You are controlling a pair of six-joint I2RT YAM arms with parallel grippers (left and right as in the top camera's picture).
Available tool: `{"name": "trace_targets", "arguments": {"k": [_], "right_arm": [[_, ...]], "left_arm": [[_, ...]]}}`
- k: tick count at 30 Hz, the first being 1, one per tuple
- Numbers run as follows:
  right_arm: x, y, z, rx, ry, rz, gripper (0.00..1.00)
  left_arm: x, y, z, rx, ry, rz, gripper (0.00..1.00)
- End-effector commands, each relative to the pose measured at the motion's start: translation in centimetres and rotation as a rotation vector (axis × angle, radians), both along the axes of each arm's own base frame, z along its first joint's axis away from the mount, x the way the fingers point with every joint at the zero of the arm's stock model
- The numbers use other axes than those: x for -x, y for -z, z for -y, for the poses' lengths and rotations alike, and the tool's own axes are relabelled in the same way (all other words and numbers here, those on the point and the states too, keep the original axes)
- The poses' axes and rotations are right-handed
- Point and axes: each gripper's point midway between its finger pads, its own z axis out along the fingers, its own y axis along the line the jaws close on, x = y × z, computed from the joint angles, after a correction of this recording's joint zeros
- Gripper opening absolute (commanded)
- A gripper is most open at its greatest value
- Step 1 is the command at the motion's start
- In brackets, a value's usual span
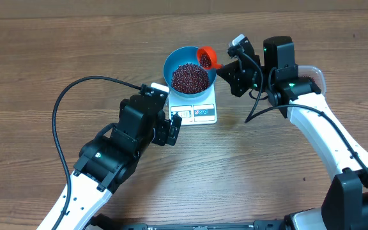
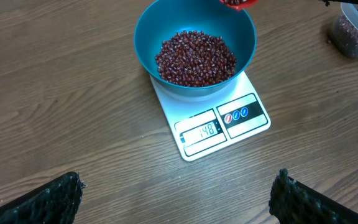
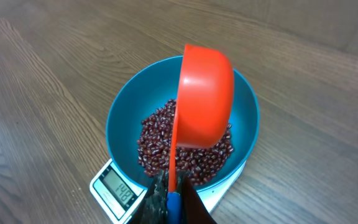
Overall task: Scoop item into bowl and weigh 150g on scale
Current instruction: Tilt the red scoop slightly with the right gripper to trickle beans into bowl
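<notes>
A blue bowl (image 1: pixel 190 78) heaped with dark red beans (image 2: pixel 195 57) sits on a small white scale (image 2: pixel 215 127) whose display reads 148. My right gripper (image 3: pixel 174 202) is shut on the handle of an orange scoop (image 3: pixel 205 103), which is tilted on its side over the bowl's right rim with a few beans still in it (image 1: pixel 205 59). My left gripper (image 2: pixel 178 200) is open and holds nothing, hovering over bare wood just in front of the scale.
A clear tub of beans (image 2: pixel 357 32) stands to the right of the scale, behind my right arm in the overhead view. A black cable (image 1: pixel 66 105) loops over the table left of my left arm.
</notes>
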Motion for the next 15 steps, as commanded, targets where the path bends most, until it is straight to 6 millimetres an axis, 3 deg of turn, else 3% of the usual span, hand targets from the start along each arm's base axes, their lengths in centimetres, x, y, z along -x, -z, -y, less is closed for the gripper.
{"name": "trace_targets", "arguments": {"k": [1, 4, 15], "right_arm": [[-0.1, -0.6, -0.4, 0.017, -0.041, 0.053, 0.04], [0.8, -0.7, -1.4, -0.037, -0.099, 0.023, 0.04], [-0.4, 0.3, -0.3, 0.027, -0.029, 0.031, 0.04]], "left_arm": [[-0.1, 0.2, 0.0, -0.009, -0.006, 0.000, 0.99], [-0.1, 0.2, 0.0, -0.009, -0.006, 0.000, 1.00], [-0.1, 0.2, 0.0, -0.009, -0.006, 0.000, 0.99]]}}
